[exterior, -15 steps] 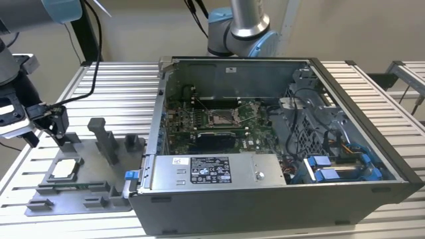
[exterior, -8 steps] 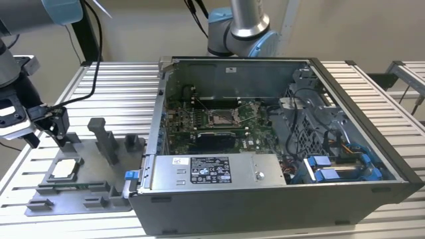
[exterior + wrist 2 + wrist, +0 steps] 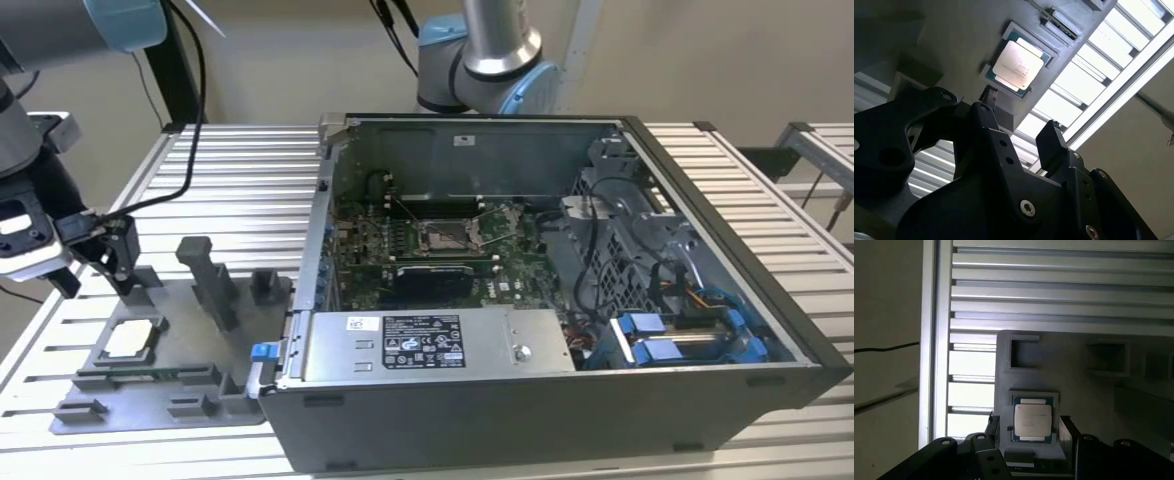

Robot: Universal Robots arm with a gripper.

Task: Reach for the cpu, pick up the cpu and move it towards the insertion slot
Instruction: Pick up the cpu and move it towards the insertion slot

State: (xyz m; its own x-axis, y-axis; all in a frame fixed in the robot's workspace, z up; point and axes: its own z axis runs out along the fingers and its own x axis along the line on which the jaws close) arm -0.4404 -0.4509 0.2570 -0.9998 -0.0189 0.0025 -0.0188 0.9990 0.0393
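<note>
The black two-fingered gripper (image 3: 96,283) is held above the grey plastic fixture tray (image 3: 200,395), its fingers (image 3: 1067,432) spread and nothing grasped; its body is cut off at the frame edge in both wrist views; the small pale silver square cpu (image 3: 1032,421) is seen lying in the tray's recess, apart from the fingers; the silver-framed insertion slot (image 3: 445,237) is walled in by the open grey computer case (image 3: 561,400), well apart.

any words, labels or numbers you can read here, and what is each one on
No text here can be read.
White label on the silver power supply box: lines of print and marks, too small to read.
Face of the cpu: faint print, too blurred to read.
Small label on the computer case's back wall: too small to read.
</note>
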